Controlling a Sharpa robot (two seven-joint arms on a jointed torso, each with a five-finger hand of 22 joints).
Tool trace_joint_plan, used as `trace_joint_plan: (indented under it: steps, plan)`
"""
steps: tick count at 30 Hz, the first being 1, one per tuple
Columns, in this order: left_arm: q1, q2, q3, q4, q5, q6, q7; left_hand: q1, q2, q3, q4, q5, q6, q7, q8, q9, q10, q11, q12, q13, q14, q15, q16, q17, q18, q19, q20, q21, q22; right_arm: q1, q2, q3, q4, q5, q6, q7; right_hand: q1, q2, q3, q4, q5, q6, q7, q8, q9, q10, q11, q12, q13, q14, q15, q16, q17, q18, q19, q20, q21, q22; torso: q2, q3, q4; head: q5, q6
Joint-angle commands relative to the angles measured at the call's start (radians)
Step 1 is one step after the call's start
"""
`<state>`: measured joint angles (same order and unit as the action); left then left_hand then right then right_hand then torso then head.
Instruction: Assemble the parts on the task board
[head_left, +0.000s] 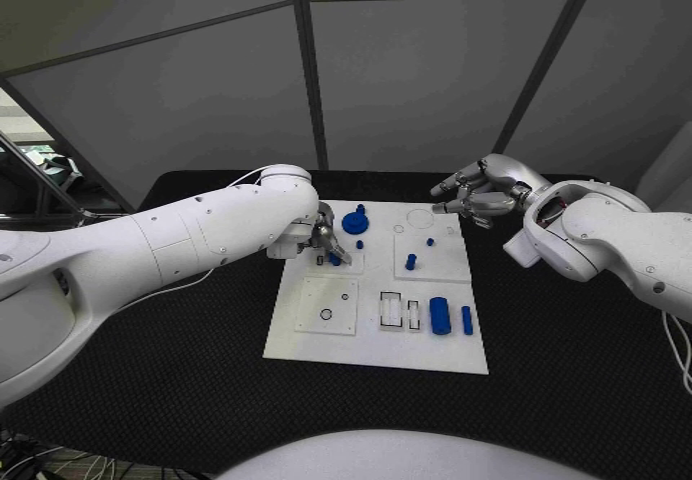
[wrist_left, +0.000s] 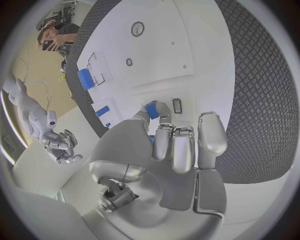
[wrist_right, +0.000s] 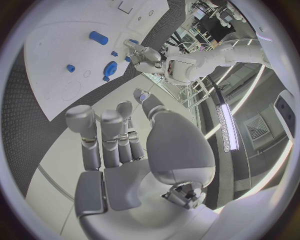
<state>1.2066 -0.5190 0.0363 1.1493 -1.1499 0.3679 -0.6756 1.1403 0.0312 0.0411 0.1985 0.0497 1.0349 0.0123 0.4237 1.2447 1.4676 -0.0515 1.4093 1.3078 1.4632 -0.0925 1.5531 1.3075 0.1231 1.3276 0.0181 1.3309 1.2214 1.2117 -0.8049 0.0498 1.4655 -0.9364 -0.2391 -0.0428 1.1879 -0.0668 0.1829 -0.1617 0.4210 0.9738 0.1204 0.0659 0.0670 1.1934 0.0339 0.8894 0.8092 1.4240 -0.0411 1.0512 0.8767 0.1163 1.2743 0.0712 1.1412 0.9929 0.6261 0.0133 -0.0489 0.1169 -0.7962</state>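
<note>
Head view: left hand (head_left: 326, 238) pinches a small blue part (head_left: 335, 257) over the task board (head_left: 378, 350), at its 10 o'clock corner. Right hand (head_left: 482, 195) hovers empty, fingers apart, at 1 o'clock. Risk: a tilted part may jam or slip.

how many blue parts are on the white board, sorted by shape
round disc: 1
long cylinders: 2
small studs: 4
blue piece pinched by the left hand: 1
total: 8
</note>
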Motion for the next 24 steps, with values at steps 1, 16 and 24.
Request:
trace_joint_plan:
  steps: [1, 16, 24]
  plan:
    - [-0.004, 0.003, -0.003, 0.003, -0.017, 0.008, 0.006, 0.009, -0.007, -0.007, -0.002, -0.001, 0.006, -0.004, -0.003, 0.002, 0.066, 0.001, 0.006, 0.221, 0.103, -0.006, 0.003, 0.246, -0.038, 0.005, -0.002, 0.0, 0.001, 0.002, 0.001, 0.001, 0.001, -0.002, 0.002, 0.006, -0.008, 0.001, 0.007, 0.0, 0.002, -0.009, -0.001, -0.002, -0.001, -0.008, -0.002, -0.002, -0.001, 0.005, -0.001, -0.004, -0.001, 0.006, 0.002, -0.002, -0.004, -0.001, 0.0, -0.0001, -0.0006, 0.001, 0.0]
    - [0.005, 0.003, -0.003, -0.001, -0.019, 0.023, 0.0, 0.024, -0.015, -0.013, -0.011, -0.001, 0.007, -0.004, -0.004, 0.004, 0.066, 0.0, 0.006, 0.221, 0.103, -0.006, 0.003, 0.246, -0.038, 0.005, -0.002, -0.001, 0.001, 0.002, 0.004, 0.001, -0.001, -0.002, 0.002, 0.007, -0.01, 0.0, 0.007, 0.0, 0.002, -0.009, -0.001, -0.002, -0.001, -0.008, -0.002, -0.002, -0.003, 0.005, -0.001, -0.005, -0.001, 0.006, 0.002, -0.002, -0.005, -0.001, 0.0, 0.0004, -0.0004, 0.001, 0.0]
    - [0.014, 0.002, -0.003, -0.003, -0.019, 0.034, -0.004, 0.027, -0.019, -0.016, -0.014, -0.001, 0.008, -0.004, -0.005, 0.005, 0.066, 0.0, 0.006, 0.221, 0.103, -0.006, 0.004, 0.246, -0.038, 0.005, -0.002, -0.001, 0.002, 0.002, 0.005, 0.001, -0.001, -0.002, 0.001, 0.007, -0.01, 0.0, 0.007, 0.0, 0.002, -0.009, -0.001, -0.002, -0.001, -0.008, -0.002, -0.002, -0.003, 0.005, -0.001, -0.005, -0.001, 0.006, 0.002, -0.002, -0.005, -0.001, 0.0, 0.0001, 0.0003, 0.0, 0.001]
